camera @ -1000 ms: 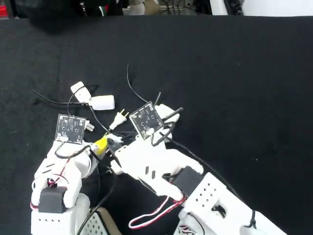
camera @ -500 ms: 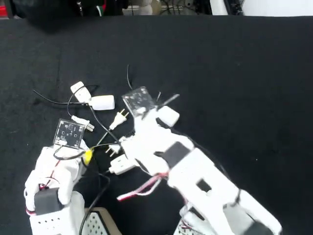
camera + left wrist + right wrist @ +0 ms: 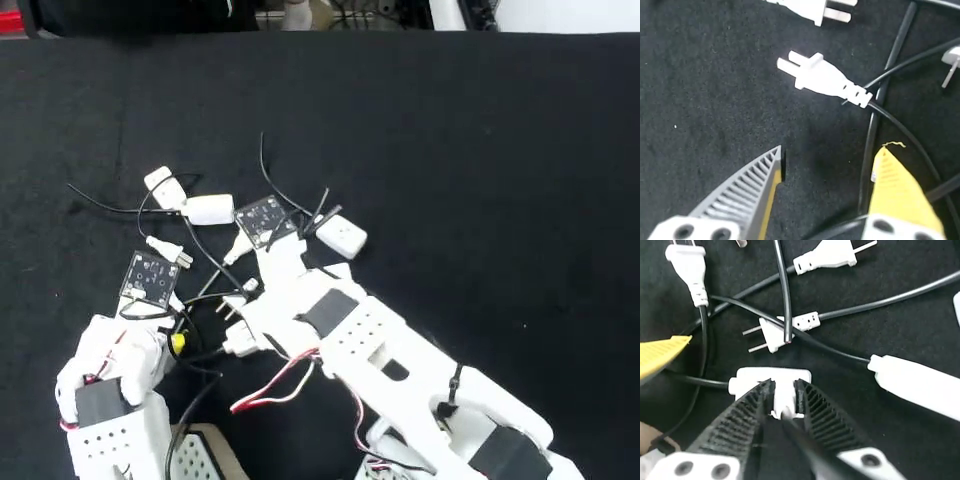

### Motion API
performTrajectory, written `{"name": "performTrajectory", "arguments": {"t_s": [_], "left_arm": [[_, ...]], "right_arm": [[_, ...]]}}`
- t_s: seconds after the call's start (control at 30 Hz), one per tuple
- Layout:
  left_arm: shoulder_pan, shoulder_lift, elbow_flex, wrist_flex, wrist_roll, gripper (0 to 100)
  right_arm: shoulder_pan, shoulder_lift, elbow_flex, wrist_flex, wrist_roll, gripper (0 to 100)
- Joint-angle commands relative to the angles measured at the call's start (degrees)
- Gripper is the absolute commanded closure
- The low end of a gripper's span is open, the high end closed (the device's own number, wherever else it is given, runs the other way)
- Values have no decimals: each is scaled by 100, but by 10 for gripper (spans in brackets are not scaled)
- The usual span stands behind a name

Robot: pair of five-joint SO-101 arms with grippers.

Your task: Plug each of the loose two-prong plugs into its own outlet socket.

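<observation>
White smooth plastic socket block [image 3: 747, 377], rounded corners; right gripper [image 3: 784, 386] ribbed fingers narrow, pinching a white corded plug over it. Flat two-prong plug [image 3: 771, 335] just beside. Left gripper [image 3: 832, 150] fingers wide, nearby.

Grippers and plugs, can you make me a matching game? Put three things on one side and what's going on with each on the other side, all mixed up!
Things:
1. left gripper
2. right gripper
3. round-pin plug

States:
A. a black cable lies across it
B. open, above a flat-prong plug
C. closed on a white corded plug

Pairs: 1-B, 2-C, 3-A.
</observation>
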State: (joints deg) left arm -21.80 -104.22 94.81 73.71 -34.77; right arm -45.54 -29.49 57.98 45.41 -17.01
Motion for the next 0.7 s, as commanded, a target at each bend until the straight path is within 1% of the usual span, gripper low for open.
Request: {"name": "performTrajectory", "arguments": {"t_s": [0.0,0.07,0.2,0.27,0.4,0.67], "left_arm": [[-48,-18,-22,-114,-35,715],[-57,-18,-22,-114,-35,715],[-57,-18,-22,-114,-35,715],[-57,-18,-22,-114,-35,715],[-57,-18,-22,-114,-35,715],[-57,-18,-22,-114,-35,715]], "right_arm": [[123,-13,75,-290,-44,988],[264,84,110,-360,-35,988],[299,136,101,-325,-35,988],[299,110,40,-167,-62,987],[299,75,-277,466,-79,987],[290,31,-207,519,-79,987]]}}
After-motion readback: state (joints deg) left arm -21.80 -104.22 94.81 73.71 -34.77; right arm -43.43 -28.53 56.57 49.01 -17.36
